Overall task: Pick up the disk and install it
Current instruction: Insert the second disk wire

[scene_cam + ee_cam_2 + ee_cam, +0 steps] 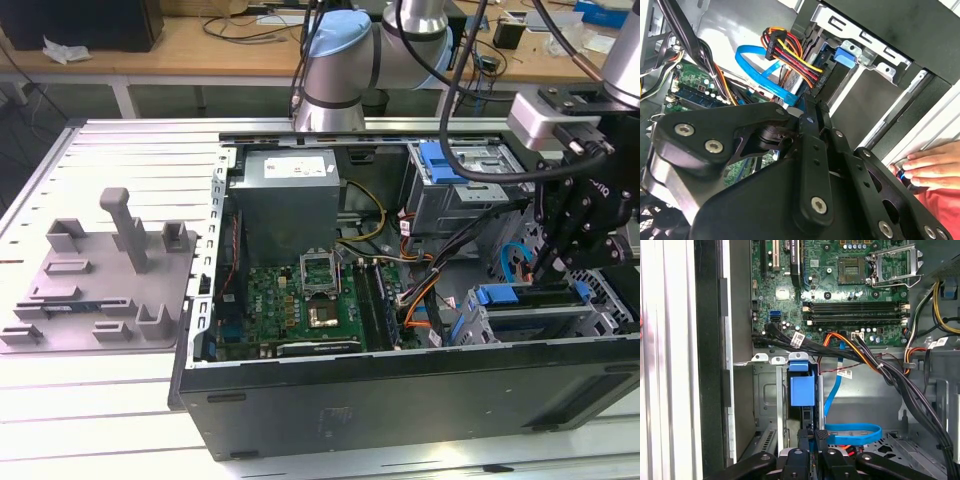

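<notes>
While claw (556, 268) hangs inside open case (400, 400), slatted metal table (90, 440), wooden benches (200, 45) behind

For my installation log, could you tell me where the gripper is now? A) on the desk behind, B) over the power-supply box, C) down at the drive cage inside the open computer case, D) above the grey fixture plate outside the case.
C: in the exterior view the gripper reaches down to the drive cage inside the computer case.
</notes>
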Tool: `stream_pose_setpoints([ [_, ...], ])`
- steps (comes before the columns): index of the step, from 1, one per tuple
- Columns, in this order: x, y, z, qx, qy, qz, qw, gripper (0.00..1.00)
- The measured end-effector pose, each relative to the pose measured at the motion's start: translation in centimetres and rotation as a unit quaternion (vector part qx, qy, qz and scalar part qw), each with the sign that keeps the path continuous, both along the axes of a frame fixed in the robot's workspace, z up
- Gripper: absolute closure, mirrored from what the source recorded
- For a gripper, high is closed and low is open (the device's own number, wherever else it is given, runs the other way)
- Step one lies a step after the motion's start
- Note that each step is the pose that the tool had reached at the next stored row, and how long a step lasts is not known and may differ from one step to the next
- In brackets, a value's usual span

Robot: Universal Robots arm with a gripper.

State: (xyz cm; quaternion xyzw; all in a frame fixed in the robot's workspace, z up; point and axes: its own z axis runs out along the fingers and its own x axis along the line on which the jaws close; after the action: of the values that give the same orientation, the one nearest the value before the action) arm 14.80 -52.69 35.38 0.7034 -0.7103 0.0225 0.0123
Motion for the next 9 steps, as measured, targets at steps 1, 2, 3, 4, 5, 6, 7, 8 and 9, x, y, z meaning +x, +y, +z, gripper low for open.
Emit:
stream_pose_setpoints([
  [1,0.02,0.00,0.00,0.0000,0.0000,0.000,1.0000,0.84],
  [2,0.02,0.00,-0.01,0.0000,0.0000,0.000,1.0000,0.84],
  [3,0.02,-0.01,-0.03,-0.0002,0.0000,0.000,1.0000,0.84],
  [4,0.02,0.01,-0.06,-0.0001,0.0000,0.000,1.0000,0.84],
  [5,0.02,0.03,-0.10,0.0000,0.0000,0.000,1.0000,0.84],
  [6,0.02,0.05,-0.12,0.0000,0.0000,0.000,1.0000,0.84],
  [7,0.02,0.09,-0.14,-0.0001,0.0000,0.000,1.0000,0.84],
  [8,0.02,0.17,-0.18,-0.0001,0.0000,0.000,1.0000,0.84],
  [9,0.02,0.20,-0.21,0.0000,0.0000,0.000,1.0000,0.84],
])
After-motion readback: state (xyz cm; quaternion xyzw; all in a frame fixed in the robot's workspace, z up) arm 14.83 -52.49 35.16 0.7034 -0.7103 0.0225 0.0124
